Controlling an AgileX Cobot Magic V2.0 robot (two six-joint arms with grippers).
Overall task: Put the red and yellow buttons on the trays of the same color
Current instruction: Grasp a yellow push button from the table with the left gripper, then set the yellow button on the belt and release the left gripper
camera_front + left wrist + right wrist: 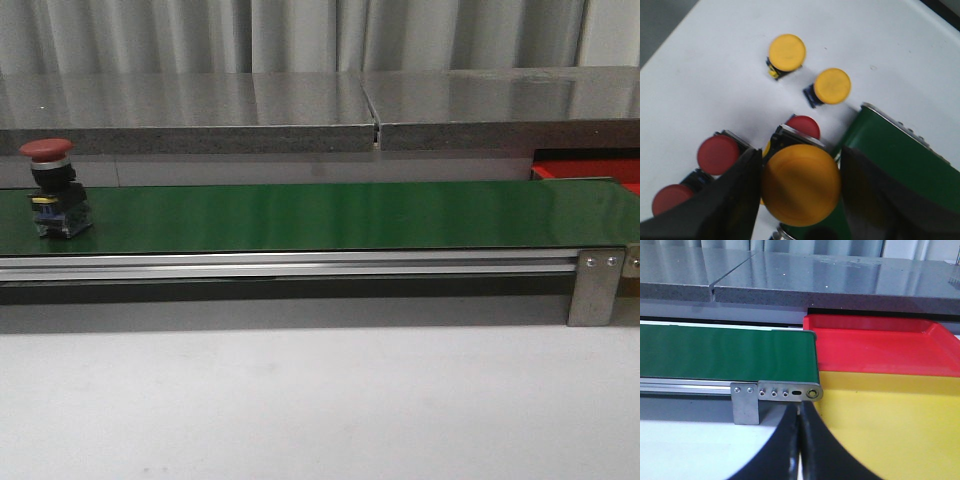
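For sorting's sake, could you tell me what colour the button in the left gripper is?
Yellow button; clearest in the left wrist view.

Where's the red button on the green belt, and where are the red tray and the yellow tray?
red button [47, 150], front view, on its red cap.
red tray [880, 347], right wrist view, on its floor.
yellow tray [890, 425], right wrist view, on its floor.

Conveyor layout, bench

One button [55, 188] stands on the belt [330, 215] at its left end; two trays [880, 390] lie side by side past its right end.
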